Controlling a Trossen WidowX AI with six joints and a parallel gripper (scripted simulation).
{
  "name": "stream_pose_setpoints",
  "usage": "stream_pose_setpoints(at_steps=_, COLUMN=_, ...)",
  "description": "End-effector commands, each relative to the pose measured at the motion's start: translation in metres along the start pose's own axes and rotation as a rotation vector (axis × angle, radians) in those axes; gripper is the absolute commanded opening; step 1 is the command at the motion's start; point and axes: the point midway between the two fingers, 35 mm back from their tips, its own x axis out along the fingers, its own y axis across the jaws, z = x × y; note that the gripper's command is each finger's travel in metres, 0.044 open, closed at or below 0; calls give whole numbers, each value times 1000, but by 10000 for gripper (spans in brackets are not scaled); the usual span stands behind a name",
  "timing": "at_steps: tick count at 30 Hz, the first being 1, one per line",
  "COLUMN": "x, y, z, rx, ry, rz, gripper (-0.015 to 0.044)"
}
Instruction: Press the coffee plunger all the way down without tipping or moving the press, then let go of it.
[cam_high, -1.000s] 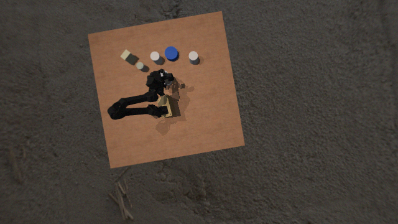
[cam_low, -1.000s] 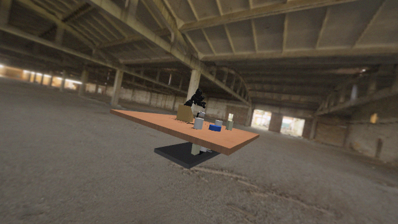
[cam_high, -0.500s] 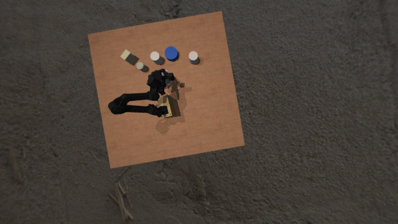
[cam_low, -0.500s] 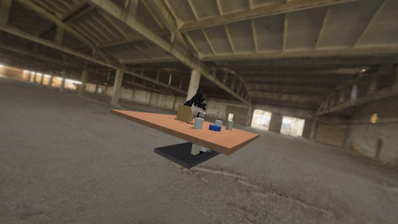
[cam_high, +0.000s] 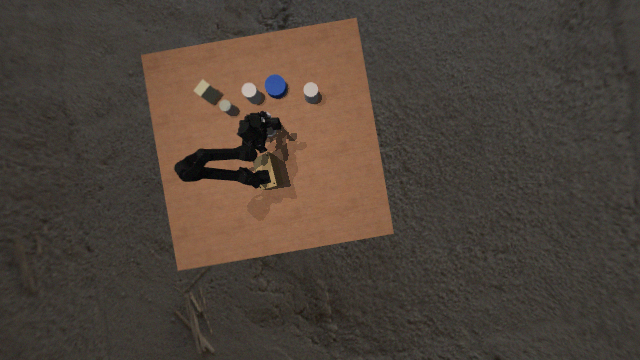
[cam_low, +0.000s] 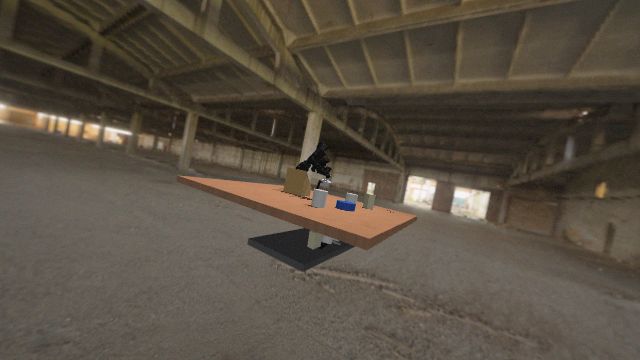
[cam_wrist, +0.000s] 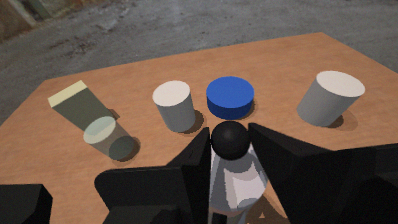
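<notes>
The coffee press (cam_wrist: 241, 186) (cam_low: 325, 184) is a pale grey, glassy body that stands upright below the gripper. Its plunger has a round black knob (cam_wrist: 230, 141) on top. My gripper (cam_wrist: 228, 130) is shut on this knob, with one finger on each side of it in the wrist view. The fingers and the arm hide much of the press in the top and exterior views. How far the plunger rod stands out of the lid cannot be seen clearly.
On the wooden table (cam_high: 335, 200) (cam_low: 240, 197) stand a blue disc (cam_high: 275, 86) (cam_wrist: 230, 95), two white cylinders (cam_wrist: 175, 105) (cam_wrist: 330, 99), a pale green block (cam_high: 203, 88) (cam_wrist: 82, 107) and a small pale green cylinder (cam_high: 225, 106) (cam_wrist: 101, 131). A tan box (cam_low: 296, 182) stands at the arm's base.
</notes>
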Motion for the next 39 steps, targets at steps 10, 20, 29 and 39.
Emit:
stream_pose_setpoints(at_steps=10, x=3, y=-1, z=-6, rx=18, ry=28, rz=8, gripper=128)
stream_pose_setpoints(at_steps=20, x=2, y=-2, z=-1, rx=9, ry=9, rz=4, gripper=128)
stream_pose_setpoints(at_steps=29, x=2, y=-2, z=-1, rx=9, ry=9, rz=4, gripper=154)
stream_pose_setpoints(at_steps=39, x=2, y=-2, z=-1, rx=9, ry=9, rz=4, gripper=417)
